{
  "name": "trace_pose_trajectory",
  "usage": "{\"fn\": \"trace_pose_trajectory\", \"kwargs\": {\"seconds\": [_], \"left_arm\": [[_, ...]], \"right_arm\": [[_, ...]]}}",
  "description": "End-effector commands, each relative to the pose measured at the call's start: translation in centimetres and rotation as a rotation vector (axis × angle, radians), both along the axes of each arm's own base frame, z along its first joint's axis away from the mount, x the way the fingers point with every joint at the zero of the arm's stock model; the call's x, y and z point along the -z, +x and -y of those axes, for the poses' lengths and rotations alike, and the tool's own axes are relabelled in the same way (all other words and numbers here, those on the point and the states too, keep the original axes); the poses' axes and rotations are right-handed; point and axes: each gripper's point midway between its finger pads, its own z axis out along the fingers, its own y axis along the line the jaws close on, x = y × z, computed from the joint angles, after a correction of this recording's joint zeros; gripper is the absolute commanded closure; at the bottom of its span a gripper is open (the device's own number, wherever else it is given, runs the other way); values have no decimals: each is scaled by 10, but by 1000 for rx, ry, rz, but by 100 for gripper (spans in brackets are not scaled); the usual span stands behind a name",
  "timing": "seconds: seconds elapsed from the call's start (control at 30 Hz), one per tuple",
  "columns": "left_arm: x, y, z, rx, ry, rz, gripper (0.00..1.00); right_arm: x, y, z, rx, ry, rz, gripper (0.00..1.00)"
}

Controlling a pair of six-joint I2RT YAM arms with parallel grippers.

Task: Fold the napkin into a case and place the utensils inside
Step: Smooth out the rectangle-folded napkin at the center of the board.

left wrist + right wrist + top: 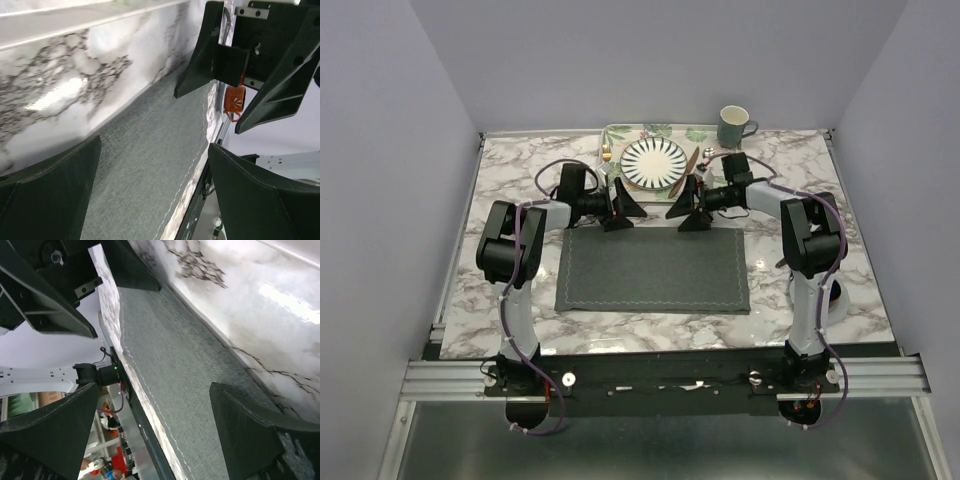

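Note:
The napkin (pixel 653 270) lies flat and unfolded on the marble table, dark grey with a pale stitched border. My left gripper (pixel 625 208) and right gripper (pixel 686 210) face each other just over its far edge, both open and empty. The napkin fills the left wrist view (pixel 150 165) between my open left gripper (pixel 155 192), and the right wrist view (pixel 185 385) between my open right gripper (pixel 152 432). The gold fork (pixel 607 152) lies left of the striped plate (pixel 654 162). The brownish knife (pixel 687 165) and the spoon (pixel 708 152) lie right of it.
The plate and utensils sit on a leaf-patterned tray (pixel 620 133) at the table's far edge. A grey-green mug (pixel 733 126) stands at the tray's right end. The table's near edge with a metal rail (pixel 660 375) is just below the napkin.

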Motion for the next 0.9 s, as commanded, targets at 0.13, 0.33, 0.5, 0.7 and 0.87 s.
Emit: {"fn": "trace_pose_trajectory", "kwargs": {"seconds": [0.13,0.33,0.5,0.7,0.87], "left_arm": [[40,-1,-19,-30,-12,-81,1],[42,-5,-27,-33,-16,-76,1],[-3,-10,-25,18,-59,32,1],[-21,-22,-31,-1,-61,56,1],[4,-20,-55,-58,-38,11,1]], "right_arm": [[65,-26,9,-6,18,-217,0],[69,-18,13,-7,42,-233,0],[7,-21,8,-56,124,-150,0],[-15,-34,11,-58,131,-122,0],[15,-30,35,-2,122,-186,0]]}}
